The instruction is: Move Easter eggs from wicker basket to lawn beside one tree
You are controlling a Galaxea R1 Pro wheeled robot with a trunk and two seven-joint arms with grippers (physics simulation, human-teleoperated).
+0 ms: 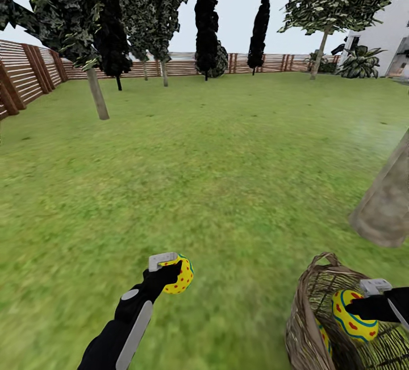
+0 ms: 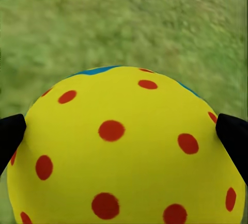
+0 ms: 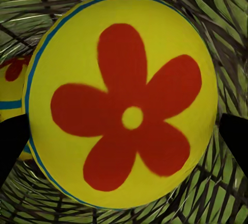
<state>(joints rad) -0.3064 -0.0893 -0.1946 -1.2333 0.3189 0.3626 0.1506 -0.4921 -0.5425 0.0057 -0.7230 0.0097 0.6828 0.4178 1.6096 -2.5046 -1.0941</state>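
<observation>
Head view: the left gripper, at lower centre-left of the frame, is grasping a dotted Easter egg, yellow with red dots and a blue-green band, and is holding it in the air over the lawn, well apart from the wicker basket. The basket is standing on the grass at the lower right corner, its small loop handle rising from the far rim. The right gripper is reaching in from the right edge and is clamping a second, flower-marked Easter egg above the basket's opening; a third egg is lying lower inside the basket, partly hidden by the woven wall. A thick grey-brown tree trunk is leaning in at the right edge, near the basket. Further back, a thin-trunked tree is standing at upper left, dark cypress-like trees are lining the brown slatted fence, and a white house is showing at upper right. Left wrist view: the dotted egg is sitting between the two black fingertips, with blurred grass behind it. Right wrist view: the flower-marked egg, bearing a red five-petalled flower, is being held between the dark fingertips, with the basket's weave behind it and the third egg showing beside it.
</observation>
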